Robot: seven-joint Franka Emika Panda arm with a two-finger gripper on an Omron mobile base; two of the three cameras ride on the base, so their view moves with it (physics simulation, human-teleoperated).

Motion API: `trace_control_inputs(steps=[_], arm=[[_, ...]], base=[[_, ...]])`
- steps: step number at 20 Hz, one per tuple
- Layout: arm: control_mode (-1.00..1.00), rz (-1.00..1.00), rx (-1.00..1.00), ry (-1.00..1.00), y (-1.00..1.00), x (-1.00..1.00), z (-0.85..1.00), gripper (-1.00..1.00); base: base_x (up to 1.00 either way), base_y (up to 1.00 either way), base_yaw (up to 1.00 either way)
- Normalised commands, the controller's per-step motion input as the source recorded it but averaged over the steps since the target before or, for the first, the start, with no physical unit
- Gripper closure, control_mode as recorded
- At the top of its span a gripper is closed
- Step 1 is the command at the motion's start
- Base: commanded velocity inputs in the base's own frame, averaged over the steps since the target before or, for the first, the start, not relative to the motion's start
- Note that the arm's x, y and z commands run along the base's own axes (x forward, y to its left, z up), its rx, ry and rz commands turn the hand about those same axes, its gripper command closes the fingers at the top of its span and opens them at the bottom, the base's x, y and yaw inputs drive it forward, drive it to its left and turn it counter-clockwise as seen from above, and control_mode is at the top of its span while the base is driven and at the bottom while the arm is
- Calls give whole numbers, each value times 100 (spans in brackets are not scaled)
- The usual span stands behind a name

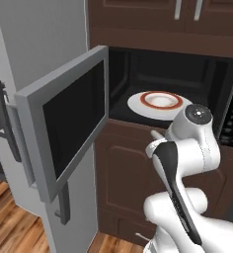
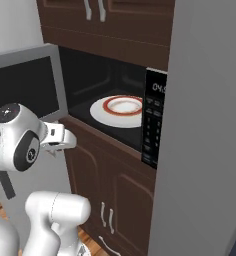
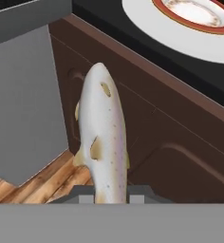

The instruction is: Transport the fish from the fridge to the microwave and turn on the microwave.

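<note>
Fish (image 3: 102, 137) is hanging pinched by its tail in the gripper (image 3: 111, 192), just outside the microwave (image 1: 187, 74), whose door (image 1: 64, 123) is standing open. Placing it on the plate (image 1: 160, 101), shutting the door and starting the microwave are remaining.

A red-rimmed plate (image 1: 160, 101) sits on the white turntable (image 1: 138, 109) inside the microwave (image 1: 123, 64).

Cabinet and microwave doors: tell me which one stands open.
The microwave's grey-framed dark-glass door stands open, swung out to the left and baring the plate inside. The brown cabinet doors above and below are shut flat.
</note>
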Motion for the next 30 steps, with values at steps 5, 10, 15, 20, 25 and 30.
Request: trace_control_inputs(steps=[5, 10, 15, 20, 25, 30], arm=[[-100, 4, 0, -20, -40, 0, 0, 100], [-100, 0, 0, -27, -25, 27, 0, 100], [-100, -3, -3, -19, -3, 30, 0, 100], [-100, -14, -2, -11, -8, 23, 2, 100], [-100, -9, 0, -1, -21, 12, 23, 100], [-100, -3, 0, 0, -21, 18, 25, 100]], base=[[1, -10, 3], [0, 0, 0], [0, 0, 0], [0, 0, 0], [0, 0, 0], [0, 0, 0]])
